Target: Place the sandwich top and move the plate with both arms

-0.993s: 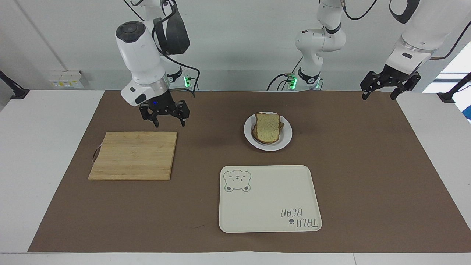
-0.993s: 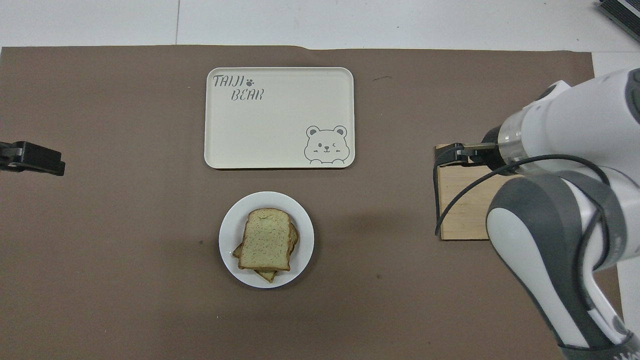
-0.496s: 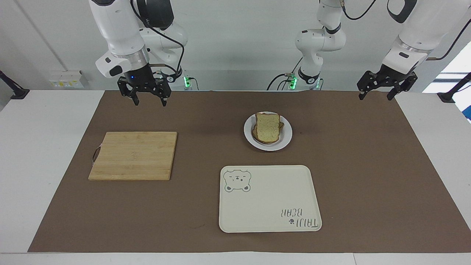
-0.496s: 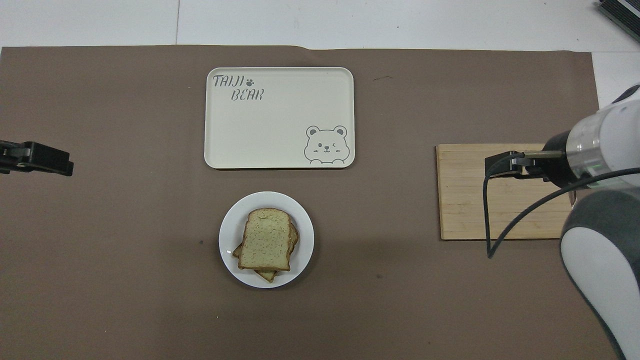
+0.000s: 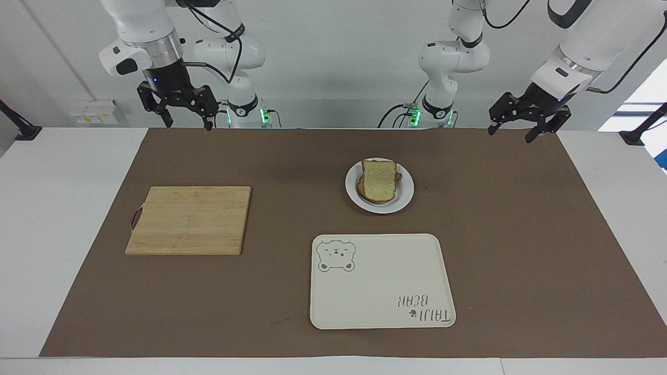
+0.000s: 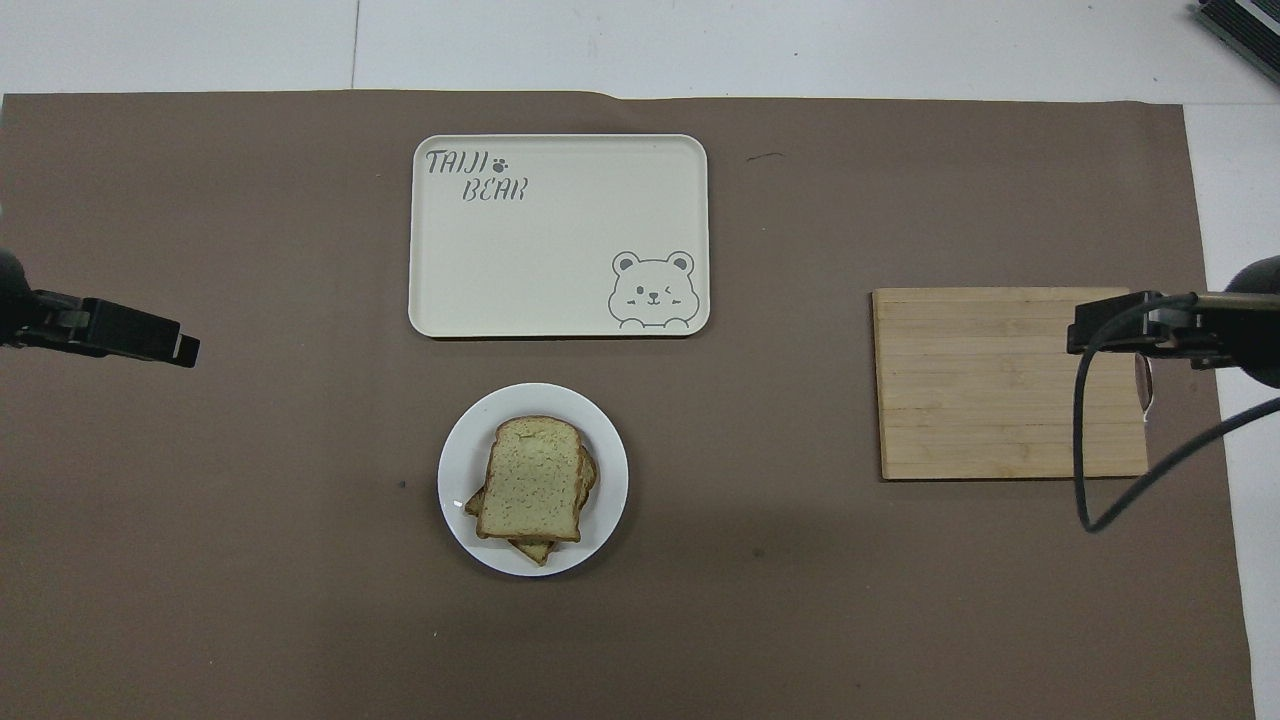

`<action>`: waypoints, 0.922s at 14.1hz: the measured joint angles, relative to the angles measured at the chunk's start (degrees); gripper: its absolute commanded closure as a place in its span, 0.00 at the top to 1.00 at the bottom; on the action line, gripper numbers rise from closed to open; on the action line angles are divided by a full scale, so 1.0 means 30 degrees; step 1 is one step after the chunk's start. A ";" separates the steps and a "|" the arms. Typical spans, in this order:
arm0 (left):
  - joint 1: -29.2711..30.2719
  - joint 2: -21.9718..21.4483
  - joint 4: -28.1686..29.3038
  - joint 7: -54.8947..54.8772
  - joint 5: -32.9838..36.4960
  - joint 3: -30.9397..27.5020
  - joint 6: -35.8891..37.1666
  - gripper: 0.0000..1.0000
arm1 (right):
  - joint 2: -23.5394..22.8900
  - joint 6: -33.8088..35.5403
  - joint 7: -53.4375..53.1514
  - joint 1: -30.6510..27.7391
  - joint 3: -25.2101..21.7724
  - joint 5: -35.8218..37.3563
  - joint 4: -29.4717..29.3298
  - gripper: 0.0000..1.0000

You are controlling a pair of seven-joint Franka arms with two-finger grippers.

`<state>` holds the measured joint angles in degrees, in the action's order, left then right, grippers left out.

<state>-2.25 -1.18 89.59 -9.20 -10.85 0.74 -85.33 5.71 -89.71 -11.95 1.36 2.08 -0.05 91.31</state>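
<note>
Since the sandwich top (image 5: 379, 180) already lies on the stack on the plate (image 5: 404, 197), the bread step looks done, and what remains, by my judgement, is the two-armed carry. Right pincer (image 5: 183, 123) hangs empty with its fingers spread, up over the cutting board (image 5: 188, 220); the plate sits well apart from it, toward the left arm's end. Left pincer (image 5: 512, 132) is likewise empty and spread, raised over the left arm's side of the brown mat (image 5: 521, 250), the plate well apart toward the right arm's end. Both stand high and wide, probably to leave clear approaches to the rim. Bear tray (image 5: 382, 281), farther from the robots than the plate, seems the likely destination.
</note>
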 measured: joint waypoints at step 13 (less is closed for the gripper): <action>0.1563 0.0106 0.5960 -0.4722 -0.5933 -0.0215 -0.1424 1.00 | 0.0808 0.0648 0.2510 -0.0097 -0.1828 0.0019 0.0976 1.00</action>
<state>2.44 -0.87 107.47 -23.37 -28.65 0.10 -89.60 8.13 -87.76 -4.42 1.07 -3.41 0.01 94.24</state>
